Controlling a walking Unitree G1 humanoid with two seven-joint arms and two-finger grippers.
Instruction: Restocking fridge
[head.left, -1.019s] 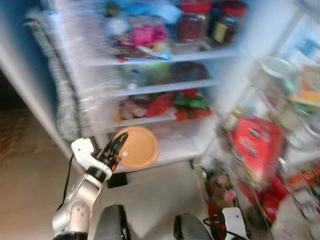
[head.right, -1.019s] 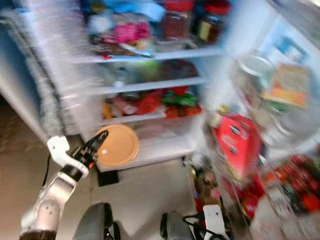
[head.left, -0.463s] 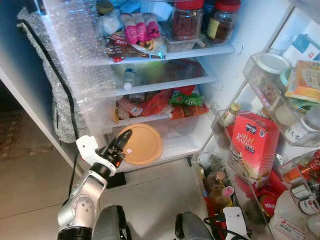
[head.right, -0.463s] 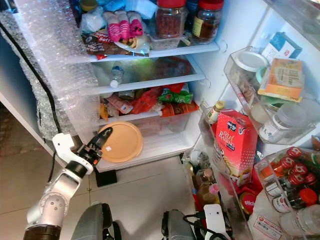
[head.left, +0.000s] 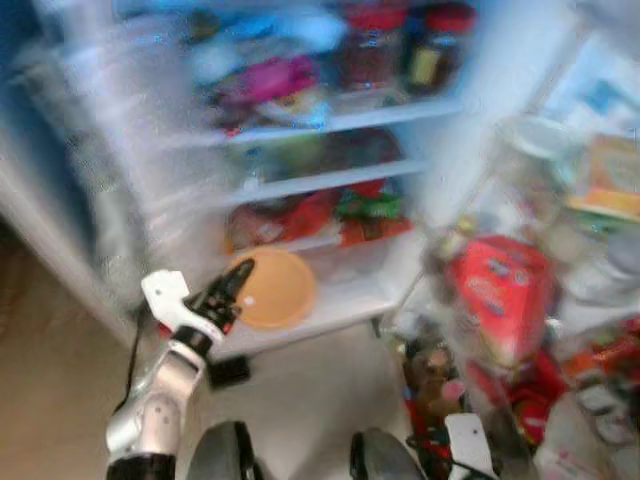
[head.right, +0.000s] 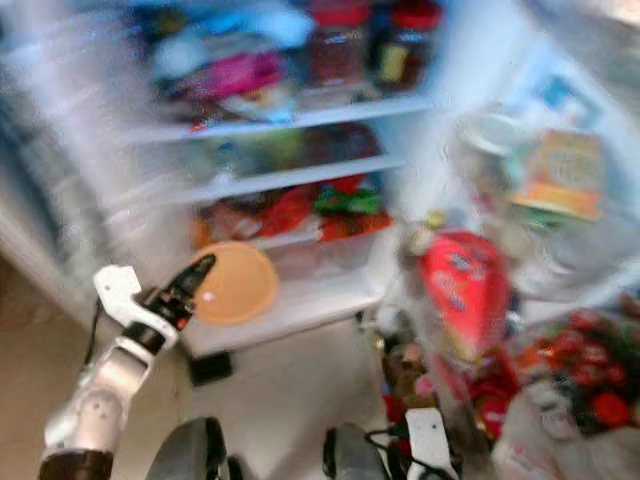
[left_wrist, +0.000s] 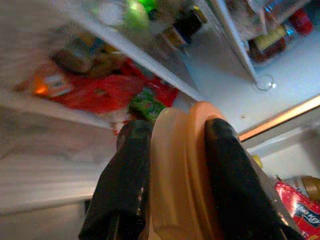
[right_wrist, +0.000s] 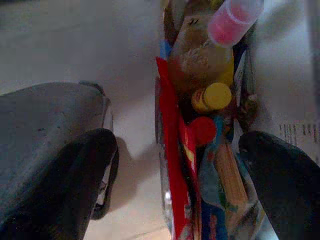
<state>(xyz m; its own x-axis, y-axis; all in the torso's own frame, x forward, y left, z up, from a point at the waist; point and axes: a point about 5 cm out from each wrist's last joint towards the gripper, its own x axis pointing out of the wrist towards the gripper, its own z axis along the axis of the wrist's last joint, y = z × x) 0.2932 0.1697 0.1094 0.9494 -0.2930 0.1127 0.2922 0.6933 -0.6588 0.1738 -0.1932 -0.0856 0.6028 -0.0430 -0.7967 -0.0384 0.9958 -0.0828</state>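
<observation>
place: home kitchen | evidence: open fridge (head.left: 330, 120) with stocked shelves, jars (head.left: 375, 45), door bins, tiled floor (head.left: 300, 390)

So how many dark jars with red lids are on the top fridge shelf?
2, side by side at the shelf's right end: one dark red-lidded jar, another to its right. Blur may hide more.

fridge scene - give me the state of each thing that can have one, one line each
fridge: open, shelves stocked
fridge door: swung open, racks full
left gripper: shut on the orange lid
orange lid: held on edge in front of the bottom shelf
right gripper: open, holding nothing, low near the door's bottom rack
red carton: upright in the door rack
</observation>
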